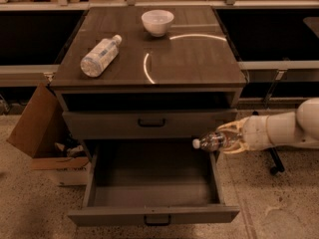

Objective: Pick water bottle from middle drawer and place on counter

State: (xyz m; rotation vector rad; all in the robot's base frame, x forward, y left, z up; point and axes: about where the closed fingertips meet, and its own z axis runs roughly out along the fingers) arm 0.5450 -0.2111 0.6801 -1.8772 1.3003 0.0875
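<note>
The middle drawer is pulled open at the bottom of the cabinet, and its inside looks bare. My gripper comes in from the right and is shut on the water bottle, a slim clear bottle with a white cap pointing left. It holds the bottle lying sideways above the drawer's right rim, just below the upper drawer front. The counter is the dark wood-grain top with a pale curved ring mark, well above the gripper.
On the counter lie a larger bottle with a pale wrap at the left and a white bowl at the back. A cardboard box stands on the floor left of the cabinet. Dark shelving runs behind.
</note>
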